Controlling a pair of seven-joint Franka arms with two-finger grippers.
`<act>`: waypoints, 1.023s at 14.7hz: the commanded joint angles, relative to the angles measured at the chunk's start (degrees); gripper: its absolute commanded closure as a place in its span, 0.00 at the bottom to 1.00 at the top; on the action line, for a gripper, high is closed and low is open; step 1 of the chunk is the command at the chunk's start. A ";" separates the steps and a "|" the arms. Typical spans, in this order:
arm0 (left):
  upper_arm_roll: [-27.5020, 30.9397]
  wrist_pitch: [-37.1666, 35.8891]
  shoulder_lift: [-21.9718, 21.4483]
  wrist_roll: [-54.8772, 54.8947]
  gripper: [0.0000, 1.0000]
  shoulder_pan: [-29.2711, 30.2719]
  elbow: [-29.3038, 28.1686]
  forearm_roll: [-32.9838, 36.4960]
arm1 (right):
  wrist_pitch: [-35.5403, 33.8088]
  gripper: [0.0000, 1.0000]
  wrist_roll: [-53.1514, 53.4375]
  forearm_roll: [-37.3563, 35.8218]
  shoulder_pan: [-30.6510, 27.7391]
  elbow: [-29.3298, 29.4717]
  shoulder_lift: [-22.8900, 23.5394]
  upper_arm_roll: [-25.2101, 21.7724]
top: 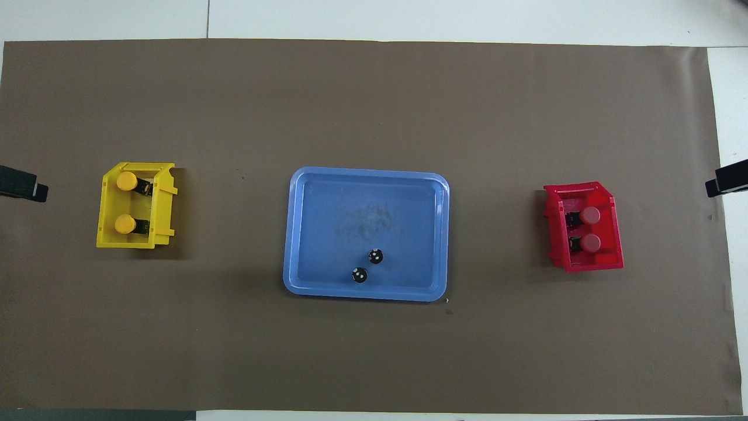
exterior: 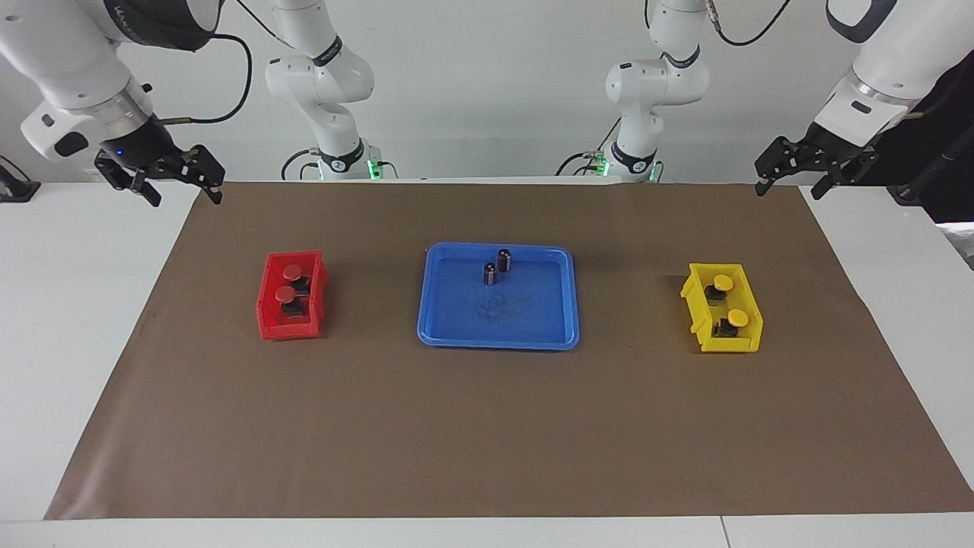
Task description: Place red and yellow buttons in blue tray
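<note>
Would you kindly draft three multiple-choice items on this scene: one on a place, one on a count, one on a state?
1. Where are the red buttons?
A. In the blue tray
B. In the red bin
C. On the bare mat

2. How many dark cylinders stand in the blue tray?
A. One
B. Two
C. Four

3. What do the left hand and right hand hold?
A. Nothing
B. A yellow button each
C. The tray

Key: 1 B, both red caps sit inside the red bin. 2 B, two stand near the tray's robot-side rim. 3 A, both hands hang open at the table's ends.
</note>
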 commanded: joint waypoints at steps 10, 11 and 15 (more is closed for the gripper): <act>-0.11 -0.37 -1.59 0.43 0.00 0.23 -1.55 0.48 | -0.05 0.00 -0.80 0.29 0.15 -1.53 -1.20 0.07; -0.11 -0.37 -1.59 0.43 0.00 0.23 -1.55 0.48 | 0.03 0.00 -1.07 0.55 0.07 -1.36 -1.20 0.07; -0.11 -0.37 -1.59 0.43 0.00 0.23 -1.55 0.48 | -0.41 0.11 -0.46 0.11 0.42 -0.31 -0.50 0.60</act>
